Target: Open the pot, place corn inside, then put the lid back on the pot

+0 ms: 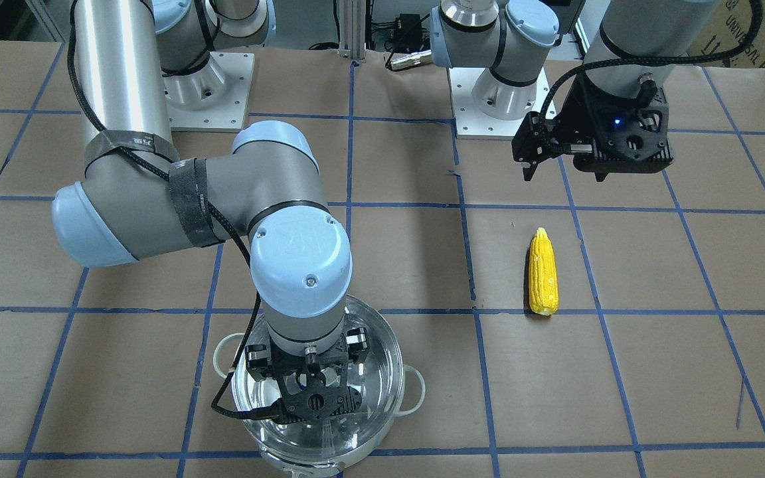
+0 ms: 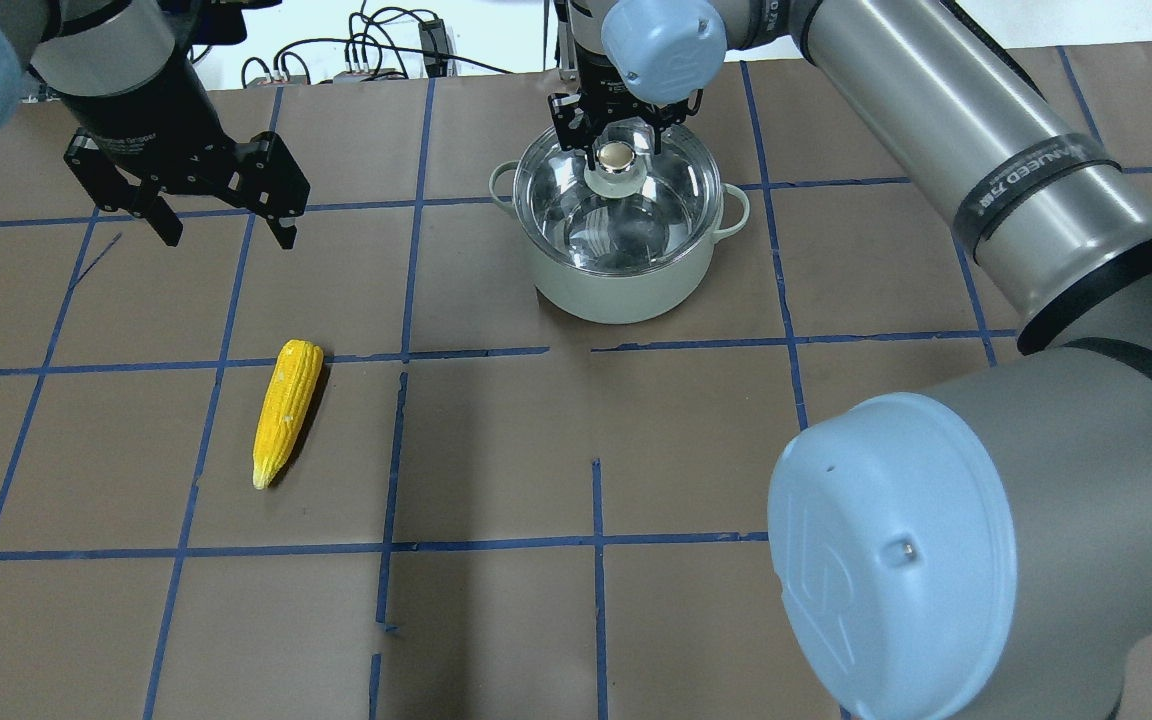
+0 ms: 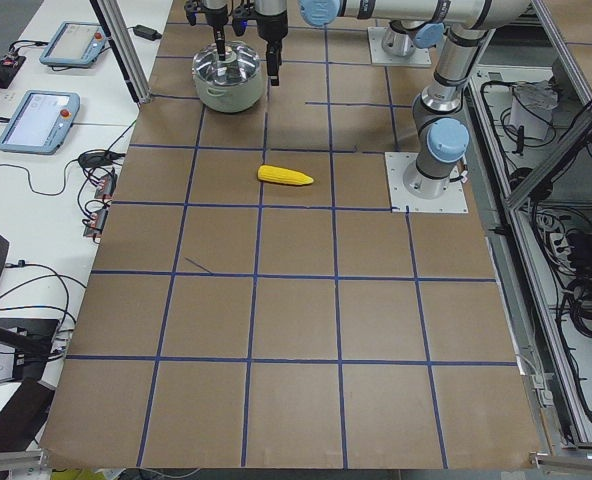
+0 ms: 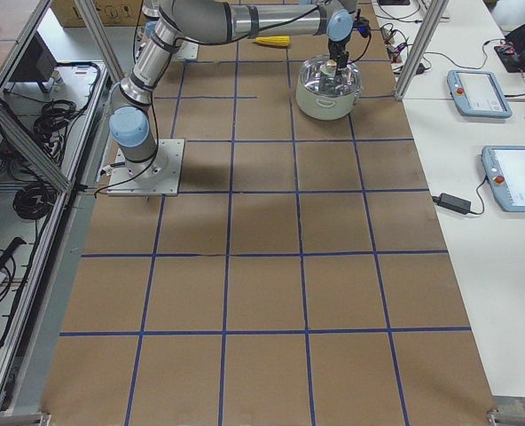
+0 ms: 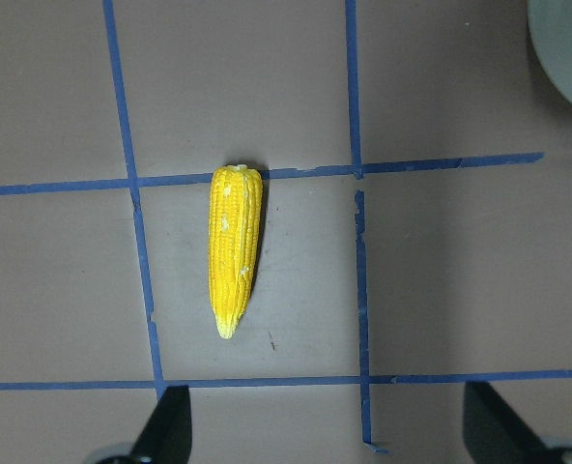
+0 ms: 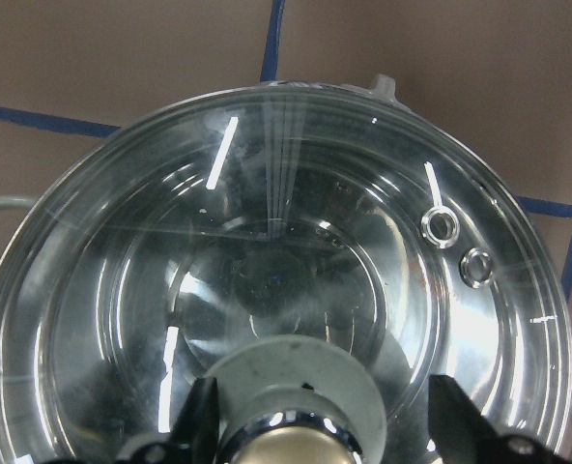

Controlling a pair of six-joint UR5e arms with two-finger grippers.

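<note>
The pot [image 2: 626, 285] stands at the far middle of the table with the clear glass lid [image 2: 626, 215] on it. The lid fills the right wrist view [image 6: 296, 261]. My right gripper [image 2: 617, 140] is open, with one finger on each side of the lid's beige knob [image 6: 296, 440]. I cannot tell whether the fingers touch the knob. The corn [image 2: 286, 410] lies bare on the brown paper at the left, with its pointed end toward me. It also shows in the left wrist view [image 5: 234, 249]. My left gripper [image 2: 228, 238] is open and empty, hovering above the table a little nearer me than the corn.
The table is covered in brown paper with a blue tape grid. The two arm bases [image 1: 210, 89] stand at the robot's edge. Tablets [image 3: 38, 120] and cables lie on the white side bench beyond the pot. The pot's edge shows at the top right of the left wrist view [image 5: 568, 48].
</note>
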